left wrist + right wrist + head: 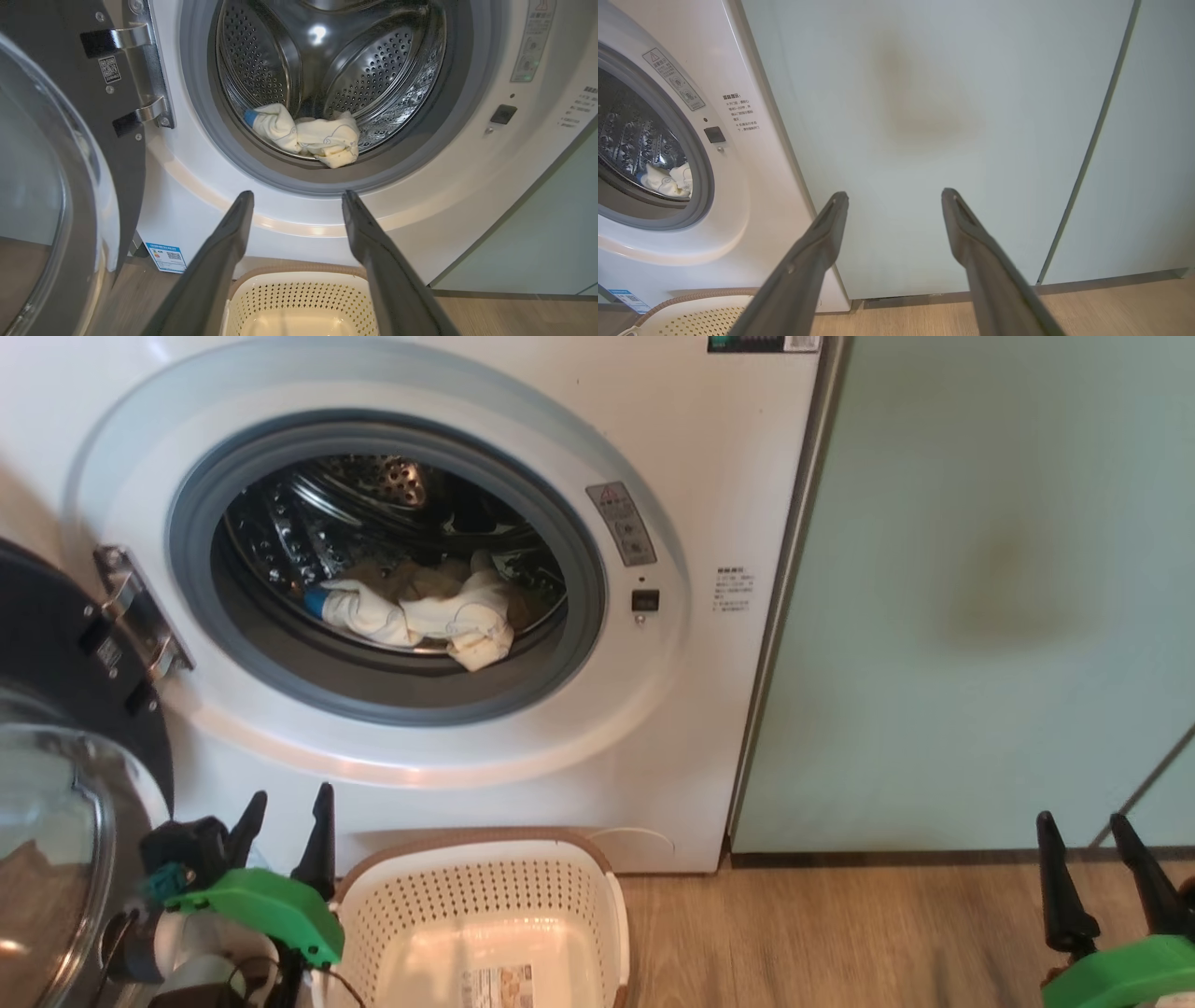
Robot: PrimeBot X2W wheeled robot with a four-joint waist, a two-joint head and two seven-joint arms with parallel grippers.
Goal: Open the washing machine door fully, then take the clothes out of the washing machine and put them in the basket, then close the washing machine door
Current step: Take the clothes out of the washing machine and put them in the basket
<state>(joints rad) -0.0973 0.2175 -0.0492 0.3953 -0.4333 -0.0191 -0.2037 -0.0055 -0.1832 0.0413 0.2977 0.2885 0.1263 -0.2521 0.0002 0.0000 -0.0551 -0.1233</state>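
Left gripper (290, 800): fingers spread wide, holding nothing, between washing machine door (56, 644) and basket (485, 896).
Right gripper (1083, 823): fingers likewise apart, holding nothing, facing the cabinet doors (924, 140).
Clothes (420, 616): one cream bundle, low at the drum's front.
Basket: one, on the floor against the washing machine (728, 476).
Door: swung open leftward.
Left wrist view: blue label (164, 256) at the machine's foot.
Right wrist view: two cabinet doors, one seam.
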